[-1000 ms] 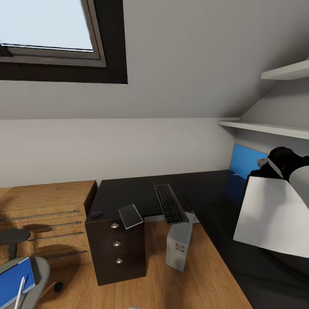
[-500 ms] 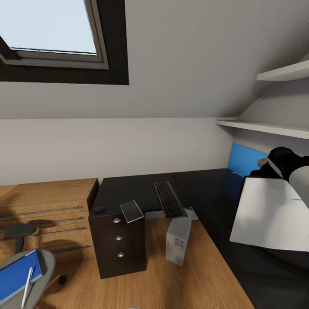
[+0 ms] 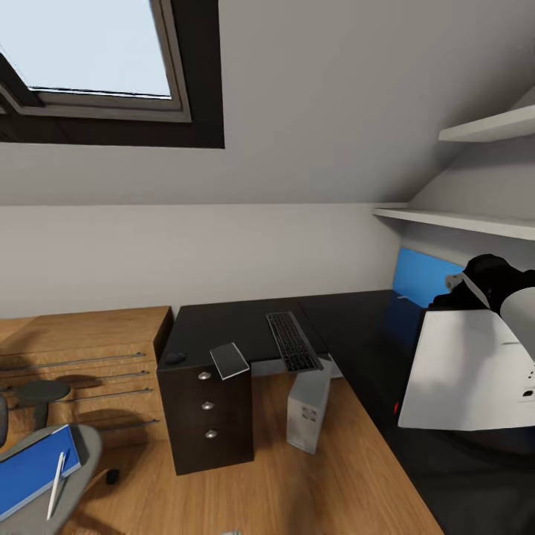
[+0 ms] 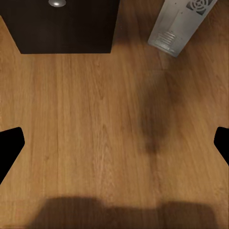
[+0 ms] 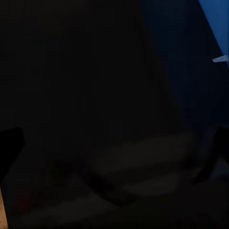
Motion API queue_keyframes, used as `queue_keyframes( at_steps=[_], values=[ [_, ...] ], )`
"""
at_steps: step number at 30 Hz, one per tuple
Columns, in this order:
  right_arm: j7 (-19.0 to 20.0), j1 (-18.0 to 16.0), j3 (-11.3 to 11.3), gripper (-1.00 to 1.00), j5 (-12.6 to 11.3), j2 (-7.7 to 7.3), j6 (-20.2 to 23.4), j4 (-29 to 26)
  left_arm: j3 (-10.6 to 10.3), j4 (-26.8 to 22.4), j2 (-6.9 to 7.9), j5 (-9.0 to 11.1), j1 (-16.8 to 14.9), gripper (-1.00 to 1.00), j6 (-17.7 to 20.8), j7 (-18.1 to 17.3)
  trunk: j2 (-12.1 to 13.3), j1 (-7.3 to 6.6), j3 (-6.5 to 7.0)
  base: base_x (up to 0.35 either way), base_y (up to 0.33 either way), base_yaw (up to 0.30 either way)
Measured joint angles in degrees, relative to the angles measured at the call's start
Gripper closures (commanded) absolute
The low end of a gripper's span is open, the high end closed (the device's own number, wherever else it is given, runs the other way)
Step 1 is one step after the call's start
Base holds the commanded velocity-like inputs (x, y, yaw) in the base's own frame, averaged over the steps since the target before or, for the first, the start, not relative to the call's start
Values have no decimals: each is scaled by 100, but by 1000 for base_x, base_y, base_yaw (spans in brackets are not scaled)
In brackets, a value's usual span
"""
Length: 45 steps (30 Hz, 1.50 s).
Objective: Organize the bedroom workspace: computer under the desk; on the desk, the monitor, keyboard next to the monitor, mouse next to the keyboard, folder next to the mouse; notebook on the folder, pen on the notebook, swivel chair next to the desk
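The black desk (image 3: pixel 223 327) carries the dark keyboard (image 3: pixel 293 342) and, at its left front corner, the small black mouse (image 3: pixel 175 358). A thin grey slab (image 3: pixel 229 360), perhaps the notebook, overhangs the front edge. Under the desk stands the silver computer tower (image 3: pixel 308 405), also the tower (image 4: pixel 179 26). The grey swivel chair (image 3: pixel 82 446) at the lower left holds the blue folder (image 3: pixel 30 472) and the white pen (image 3: pixel 56 475). A large white panel (image 3: pixel 475 379), likely the monitor's back, sits on the desk's right wing below my right arm (image 3: pixel 490 279). My left gripper (image 4: pixel 114 143) is open over wooden floor. My right gripper (image 5: pixel 114 143) is open over a dark surface.
A wooden chest of drawers (image 3: pixel 74 357) stands left of the desk, which has black drawers (image 3: pixel 208 416). White shelves (image 3: pixel 461 221) hang on the right wall over a blue board (image 3: pixel 423 276). A skylight (image 3: pixel 89 52) sits in the sloped ceiling. Wooden floor (image 3: pixel 297 490) lies before the desk.
The whole head view has shifted, bringing more of the swivel chair, folder and pen into the picture. None of the things on the desk has moved.
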Motion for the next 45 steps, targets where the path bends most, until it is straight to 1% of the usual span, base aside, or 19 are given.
queue_keyframes(
  at_steps=[13,18,29,36,41,45],
  values=[
    [0,0,2,-100,6,-1,0,-1,-6,-1,0,1,1,-100,0,0,1,0,0,-124,0,0],
    [0,1,2,-100,-5,8,1,-1,-6,-1,0,1,0,-100,0,0,1,2,0,-289,0,0],
    [-1,0,6,-100,11,9,3,-2,-8,0,0,1,0,-100,4,0,0,0,0,-82,-2,0],
    [-1,1,4,-100,23,21,1,0,-7,0,0,2,0,-100,5,-1,0,0,0,-146,-124,0],
    [0,2,1,-100,20,26,2,-1,-7,-1,0,1,0,-100,1,0,0,0,0,-37,-30,0],
    [-1,1,3,-100,21,26,2,-1,-7,0,0,2,0,-100,7,0,1,2,0,-182,-45,0]
  ],
)
